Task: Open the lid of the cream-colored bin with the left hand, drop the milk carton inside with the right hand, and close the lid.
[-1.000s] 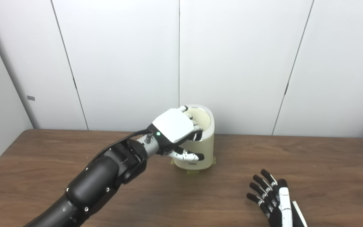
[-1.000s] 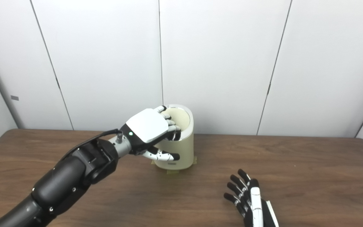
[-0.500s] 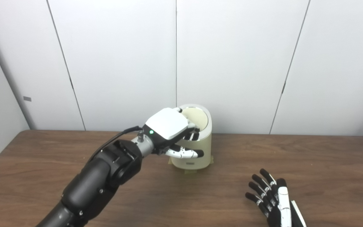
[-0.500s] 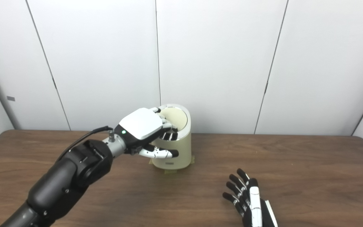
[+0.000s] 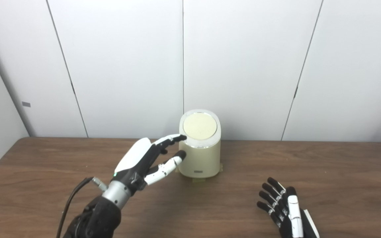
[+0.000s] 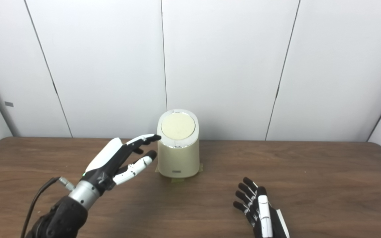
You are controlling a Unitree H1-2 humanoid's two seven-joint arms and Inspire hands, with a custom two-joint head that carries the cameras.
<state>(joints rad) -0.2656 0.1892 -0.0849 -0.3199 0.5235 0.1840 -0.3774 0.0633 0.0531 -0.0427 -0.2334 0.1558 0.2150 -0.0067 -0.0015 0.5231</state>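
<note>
The cream-colored bin (image 5: 199, 150) stands alone at the back middle of the brown wooden worktop (image 5: 45, 185), close to the white panelled wall (image 5: 243, 66), its round lid (image 5: 199, 127) lying flat and shut on top. Two hands are in view. The left hand (image 5: 144, 160) hovers just left of the bin, fingers spread and holding nothing, its fingertips (image 5: 181, 137) near the bin's upper edge; whether they touch it I cannot tell. The right hand (image 5: 284, 211) rests low at the near right, well apart from the bin, fingers splayed and empty. Nothing lies between either hand and the bin.
</note>
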